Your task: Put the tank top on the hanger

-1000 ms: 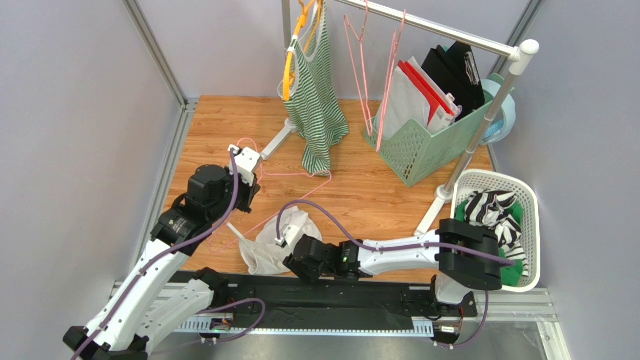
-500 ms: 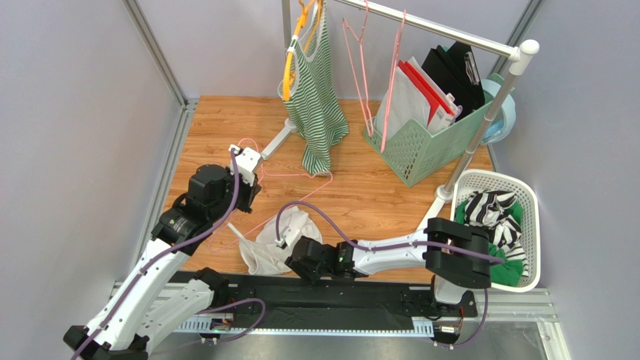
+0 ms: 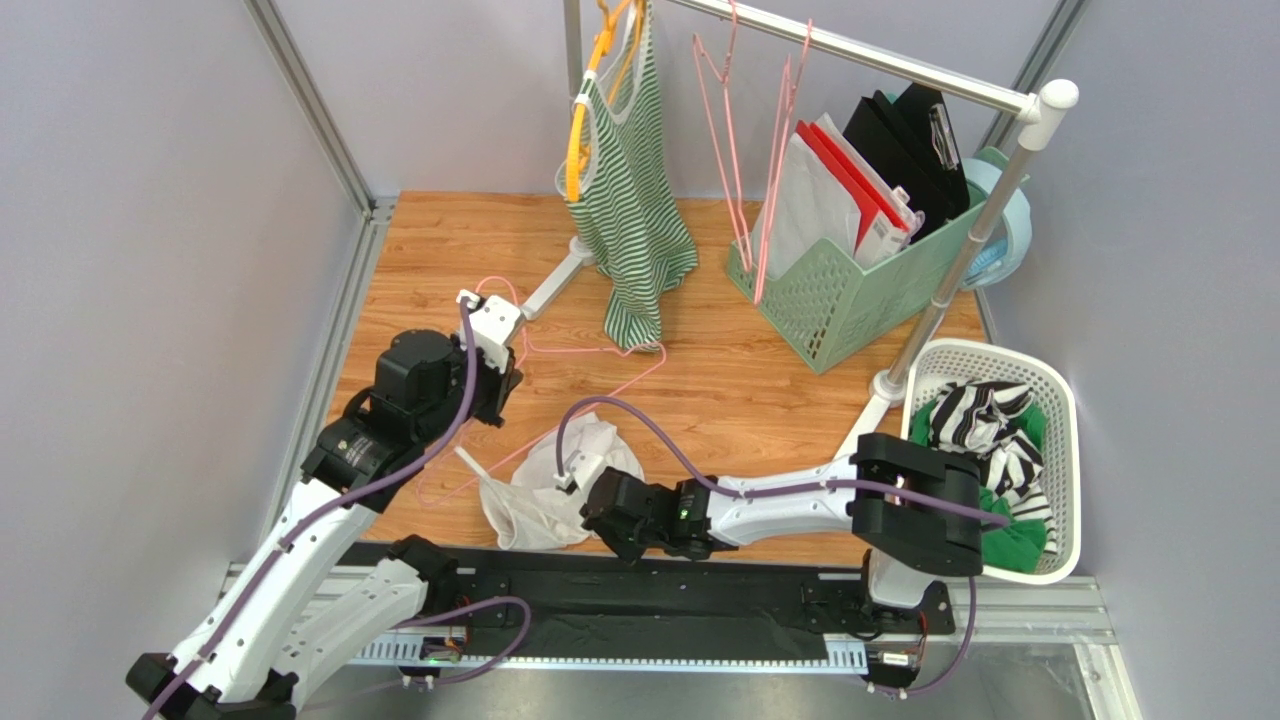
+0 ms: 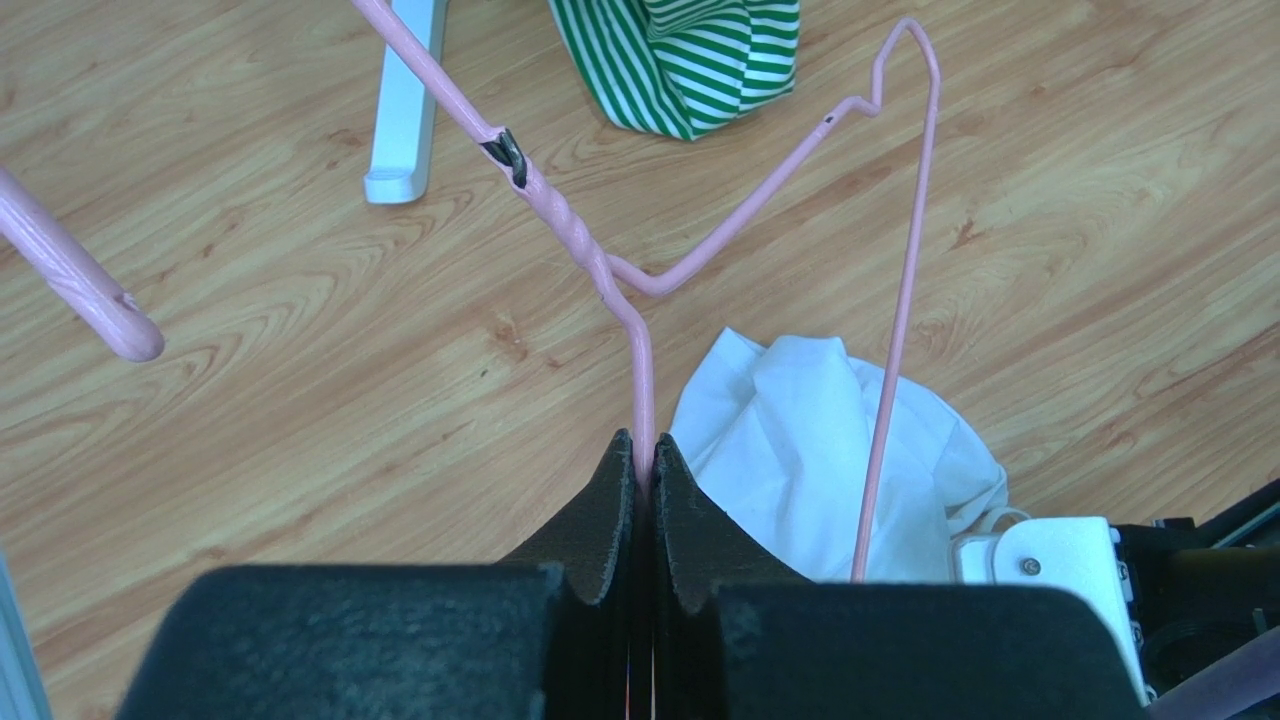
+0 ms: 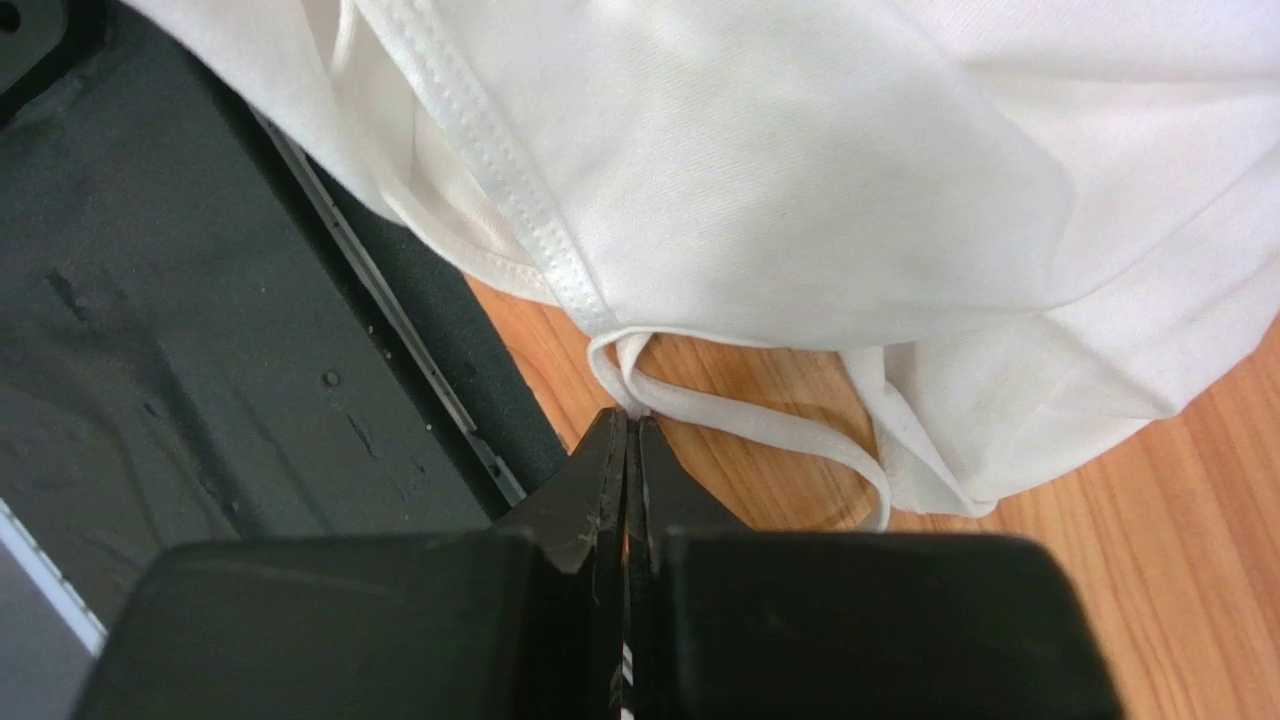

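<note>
The white tank top lies crumpled on the wooden floor near the front edge. My right gripper is at its right side. In the right wrist view this gripper is shut on a thin strap of the tank top, just above the floor. My left gripper is shut on the pink wire hanger, which slopes down across the floor toward the tank top. The left wrist view shows the hanger wire pinched between the tips of that gripper, with one hanger arm crossing over the white fabric.
A clothes rail at the back holds a green-striped top on a yellow hanger, plus spare pink hangers. A green basket stands under it. A white laundry basket sits at the right. The rack foot and black base strip lie close by.
My right gripper has shut on the tank top's strap and its wrist has shifted slightly. The left arm and hanger have not moved.
</note>
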{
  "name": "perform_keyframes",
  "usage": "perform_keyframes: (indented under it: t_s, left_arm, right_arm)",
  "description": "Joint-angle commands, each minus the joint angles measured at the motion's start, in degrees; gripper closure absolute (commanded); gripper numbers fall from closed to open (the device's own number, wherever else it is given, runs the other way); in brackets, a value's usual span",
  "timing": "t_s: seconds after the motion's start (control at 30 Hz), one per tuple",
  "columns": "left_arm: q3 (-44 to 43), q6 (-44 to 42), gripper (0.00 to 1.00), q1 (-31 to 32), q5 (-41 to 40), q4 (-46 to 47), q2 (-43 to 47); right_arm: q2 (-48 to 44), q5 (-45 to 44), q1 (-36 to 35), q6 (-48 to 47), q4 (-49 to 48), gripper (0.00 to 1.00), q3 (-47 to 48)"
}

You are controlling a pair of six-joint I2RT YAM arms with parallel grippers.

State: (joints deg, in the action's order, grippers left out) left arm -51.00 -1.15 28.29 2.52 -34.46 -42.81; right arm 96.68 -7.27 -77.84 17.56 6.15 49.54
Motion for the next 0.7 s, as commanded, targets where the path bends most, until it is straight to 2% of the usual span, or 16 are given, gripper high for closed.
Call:
perform_keyframes:
  t_s: [0.0,0.17,0.33,0.67]
  left_arm:
    - [-0.2,0.9,1.00,-0.3,0.5,2.1,1.1]
    - [-0.3,0.7,1.00,-0.3,2.2,2.2,2.5]
    - [0.4,0.0,1.00,-0.3,7.9,3.5,4.5]
    - [2.4,-1.3,1.00,-0.3,19.6,6.9,9.9]
  right_arm:
    - [-4.1,1.9,0.1,0.7,5.5,1.00,1.6]
    - [-15.0,0.3,1.5,1.3,16.7,1.00,5.6]
    - [-22.8,0.8,7.4,4.3,24.9,1.00,6.5]
    - [-36.6,-5.2,14.9,10.8,31.7,1.00,1.7]
